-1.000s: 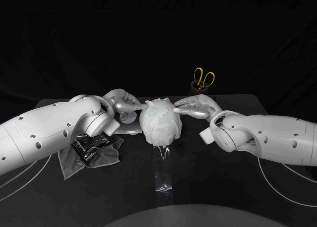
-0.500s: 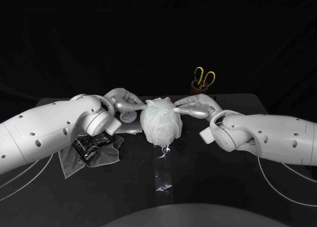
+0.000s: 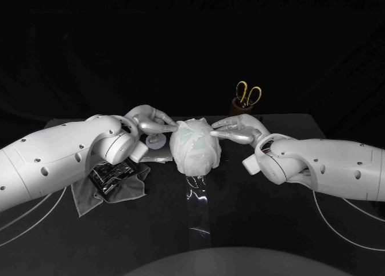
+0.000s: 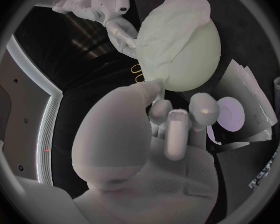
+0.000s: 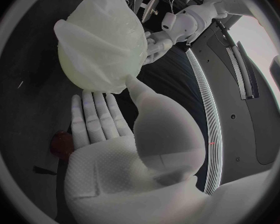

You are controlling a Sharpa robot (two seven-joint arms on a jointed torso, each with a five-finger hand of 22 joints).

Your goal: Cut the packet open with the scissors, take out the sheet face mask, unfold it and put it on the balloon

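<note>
Two hands: both are raised to the balloon (image 3: 199,156), one on each side, toward the back of the black table (image 3: 160,230).
Balloon: it is pale and stands upright at the table's middle, with a clear shiny strip (image 3: 197,201) on the table in front of it.
Mask: the white sheet mask (image 3: 191,132) is draped over the balloon's top and upper sides. It is creased and bunched at the crown, and its lower edge hangs loose.
Left hand: the left hand (image 3: 149,123) reaches the balloon from its own side. In the left wrist view its thumb tip rests on the mask's edge and its other fingers are curled short of the balloon. Whether it pinches the sheet, I cannot tell.
Right hand: the right hand (image 3: 234,129) is spread and holds nothing. In the right wrist view its fingers lie straight and flat, and its thumb tip touches the mask's lower edge.
Scissors: the yellow-handled scissors (image 3: 248,94) stand blades down in a brown cup (image 3: 239,107), behind the right hand and apart from it.
Cloth: a grey cloth (image 3: 118,194) lies under the left forearm.
On the cloth: a dark glossy thing (image 3: 110,173) lies there; I cannot tell whether it is the packet.
Beside the balloon: white printed sheets (image 4: 251,97) lie near the left hand.
</note>
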